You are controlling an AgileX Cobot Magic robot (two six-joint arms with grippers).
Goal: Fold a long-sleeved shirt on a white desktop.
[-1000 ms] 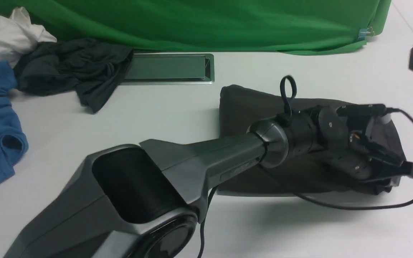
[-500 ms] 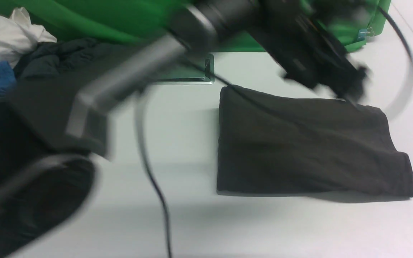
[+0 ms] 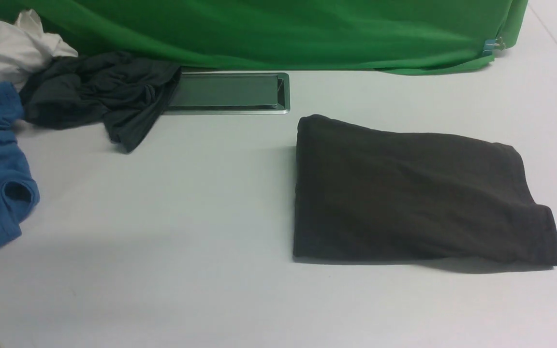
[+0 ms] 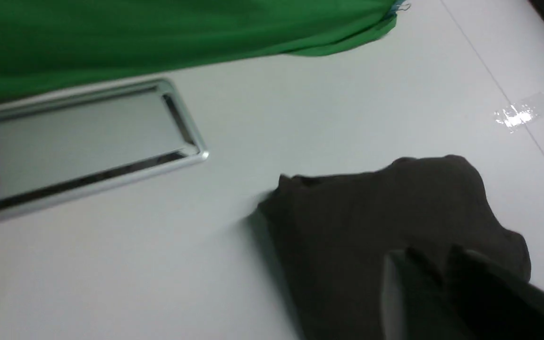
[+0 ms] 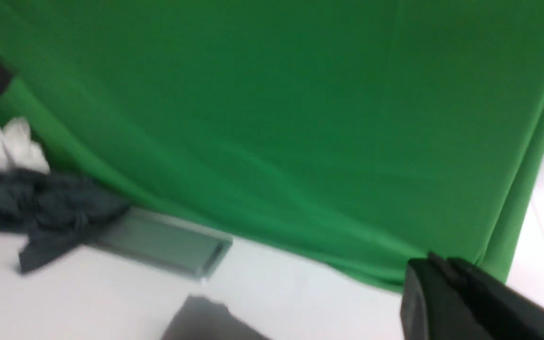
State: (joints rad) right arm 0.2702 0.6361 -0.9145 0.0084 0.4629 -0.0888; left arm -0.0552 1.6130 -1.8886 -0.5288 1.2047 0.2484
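Shirt (image 3: 418, 198) is seen folded flat on counter (image 3: 186, 217); the left end effector is slightly open, the right one shut, and nothing is seen held.

the left arm has swung up and out of the front view, uncovering the folded long-sleeved shirt (image 3: 418, 198).

Front view sharp, even soft light, faint shadow under folded shirt (image 3: 418, 193). Both wrist views motion-blurred; glare patch on desktop (image 4: 517, 114).
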